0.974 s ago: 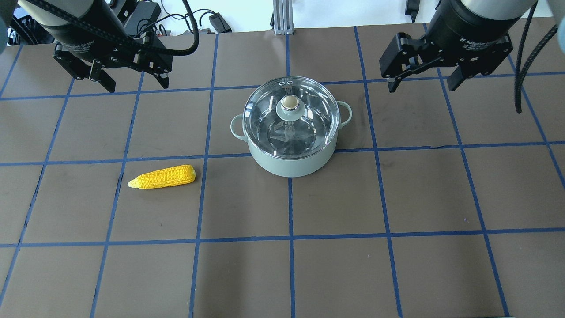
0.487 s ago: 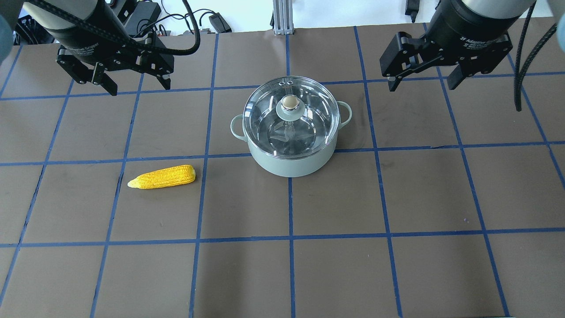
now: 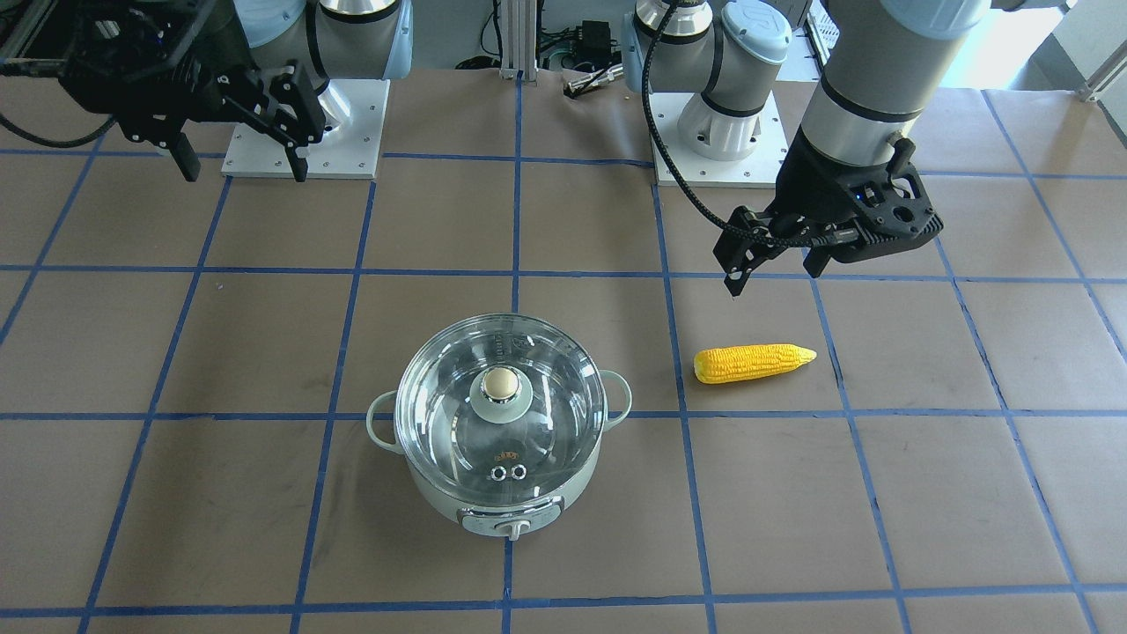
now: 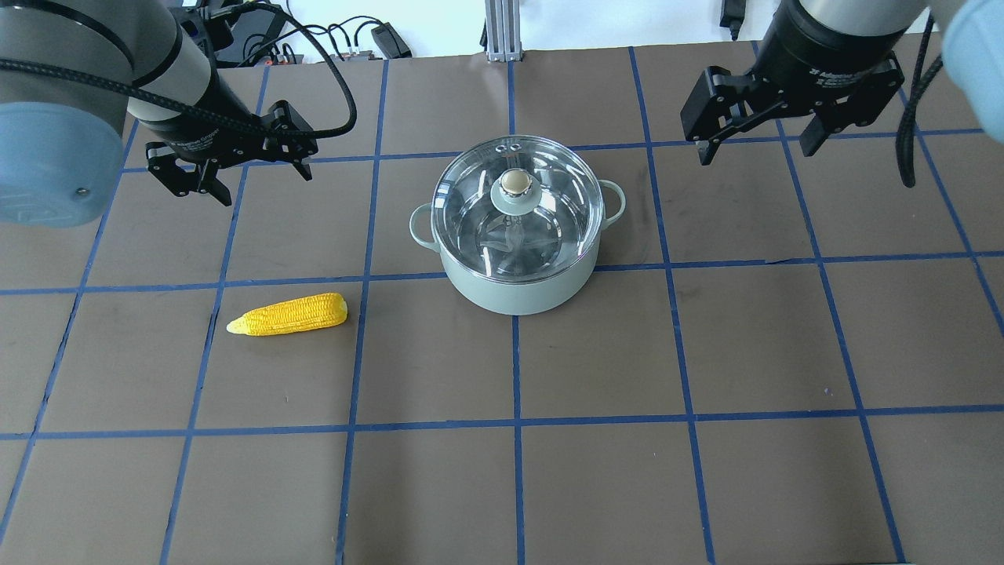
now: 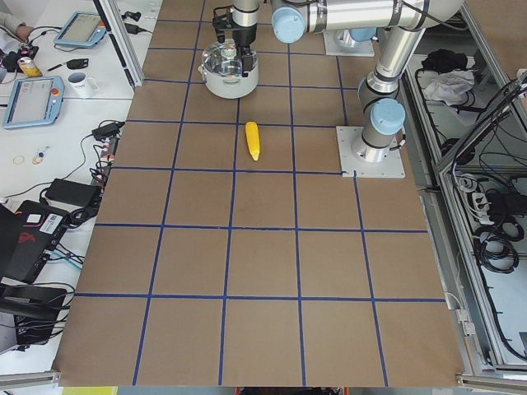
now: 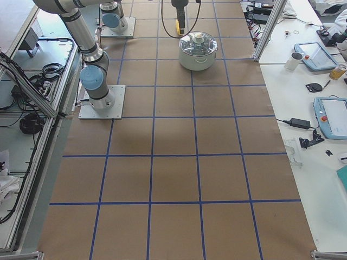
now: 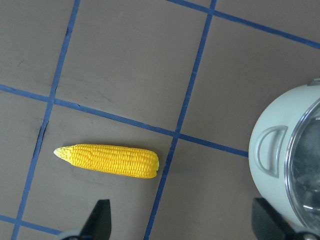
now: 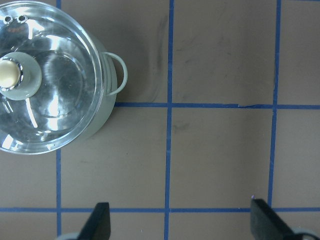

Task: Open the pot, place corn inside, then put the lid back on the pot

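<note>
My left gripper hangs in the upper left of the overhead view. Its jaws are spread wide with nothing between them, and it is clear of the table. The corn lies flat at centre left, below that gripper in the frame, with its pointed end toward the left edge. Nothing touches it. In my left wrist view the corn sits in the lower left, above my two fingertips, which are set far apart at the bottom edge.

The pot stands just above the middle of the overhead view, to the right of the corn and well apart from it. The lid is seated on its rim, the knob upright at its centre.

My right gripper is in the upper right, also gaping and empty, off to the right of the pot and touching nothing. Its wrist view has the lidded pot in the upper left corner.
</note>
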Controlling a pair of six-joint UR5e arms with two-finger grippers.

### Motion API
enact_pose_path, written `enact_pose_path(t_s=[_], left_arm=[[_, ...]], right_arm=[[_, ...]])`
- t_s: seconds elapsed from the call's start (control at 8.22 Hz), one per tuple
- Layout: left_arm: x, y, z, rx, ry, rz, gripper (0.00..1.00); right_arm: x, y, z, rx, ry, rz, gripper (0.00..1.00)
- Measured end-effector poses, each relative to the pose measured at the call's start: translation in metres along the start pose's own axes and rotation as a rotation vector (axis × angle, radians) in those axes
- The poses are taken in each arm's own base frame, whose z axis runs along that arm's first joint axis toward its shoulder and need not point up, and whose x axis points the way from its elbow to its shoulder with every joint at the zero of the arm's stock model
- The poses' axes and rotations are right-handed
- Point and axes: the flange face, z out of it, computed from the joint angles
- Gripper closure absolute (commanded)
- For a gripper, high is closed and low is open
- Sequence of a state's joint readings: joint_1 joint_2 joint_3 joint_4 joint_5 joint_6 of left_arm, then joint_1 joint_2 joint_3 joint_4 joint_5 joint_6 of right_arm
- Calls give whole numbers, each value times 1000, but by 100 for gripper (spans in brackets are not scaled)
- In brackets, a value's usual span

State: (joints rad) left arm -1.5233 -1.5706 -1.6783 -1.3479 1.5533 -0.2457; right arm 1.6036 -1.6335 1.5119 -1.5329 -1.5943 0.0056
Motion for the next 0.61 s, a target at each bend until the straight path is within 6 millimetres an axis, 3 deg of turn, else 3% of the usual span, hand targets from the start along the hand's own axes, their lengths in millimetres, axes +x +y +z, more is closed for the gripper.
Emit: enact_pose_path(t_s=[0.37, 0.49, 0.61], left_arm=[[-9, -3, 33, -16, -9, -248, 0], [-18, 2, 52, -50, -26, -376, 0], [-29, 7, 70, -84, -46, -502, 0]], right_arm=[[0, -93, 31, 38, 27, 58, 0], [-7, -114, 43, 58, 22, 98, 0], [-30, -127, 58, 76, 3, 131, 0]])
